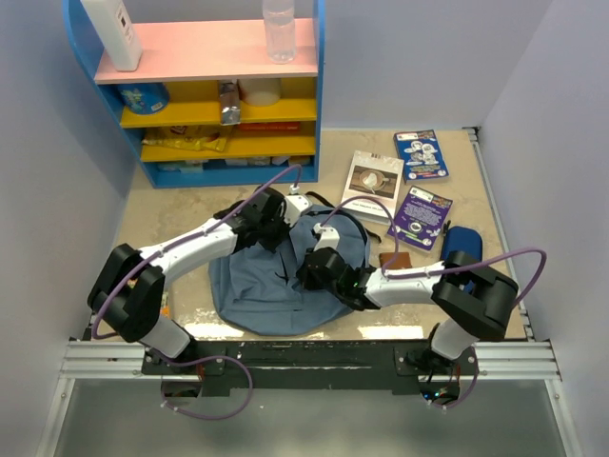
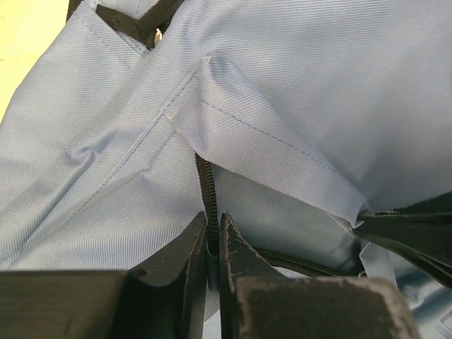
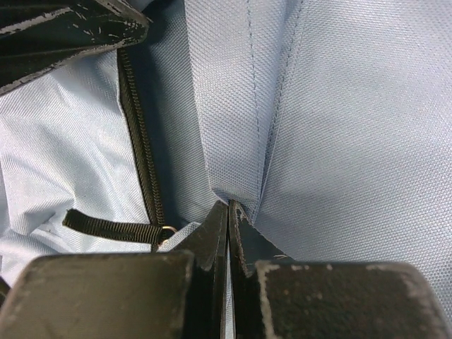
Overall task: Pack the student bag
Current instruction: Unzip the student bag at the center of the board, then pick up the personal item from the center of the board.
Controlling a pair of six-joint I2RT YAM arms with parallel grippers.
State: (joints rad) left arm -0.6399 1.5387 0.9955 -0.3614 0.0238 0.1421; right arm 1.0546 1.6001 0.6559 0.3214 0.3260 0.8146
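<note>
The student bag (image 1: 252, 290), a slate-blue soft backpack, lies flat between the two arms. Over its upper part, my left gripper (image 1: 284, 227) is shut on the bag's zipper. In the left wrist view the black zipper teeth (image 2: 205, 185) run straight into the left gripper (image 2: 214, 226), pinched there with the fabric (image 2: 296, 85). My right gripper (image 1: 309, 274) sits at the bag's middle. In its wrist view the right gripper (image 3: 228, 212) is shut on a stitched fold of the bag (image 3: 353, 127). Beside it run the zipper (image 3: 138, 134) and a black pull strap (image 3: 106, 227).
Three books (image 1: 371, 184) (image 1: 421, 155) (image 1: 420, 217) lie on the table to the right of the bag. A dark-blue pencil case (image 1: 463, 238) and a small brown item (image 1: 392, 259) lie nearer the right arm. A coloured shelf unit (image 1: 209, 95) stands at the back left.
</note>
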